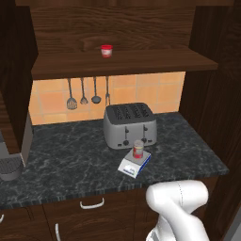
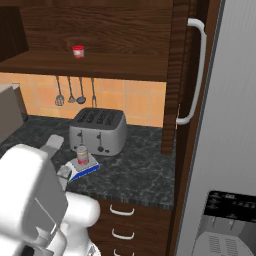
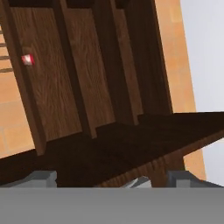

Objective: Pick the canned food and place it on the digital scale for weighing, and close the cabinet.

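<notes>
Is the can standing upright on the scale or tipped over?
Upright. The can stands on the scale in front of the toaster, its flat top facing up.

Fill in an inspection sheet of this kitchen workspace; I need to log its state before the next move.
Surface: dark marble counter.
Job's things: canned food upright on digital scale; cabinet open, shelf exposed.
Clutter: red-and-white cup on the shelf; toaster behind the scale; utensils hanging on the tiled wall.
End effector: fingertips spread open, empty, facing the cabinet.
Cables: nothing seen.
Surroundings: drawers below; fridge at right.
</notes>
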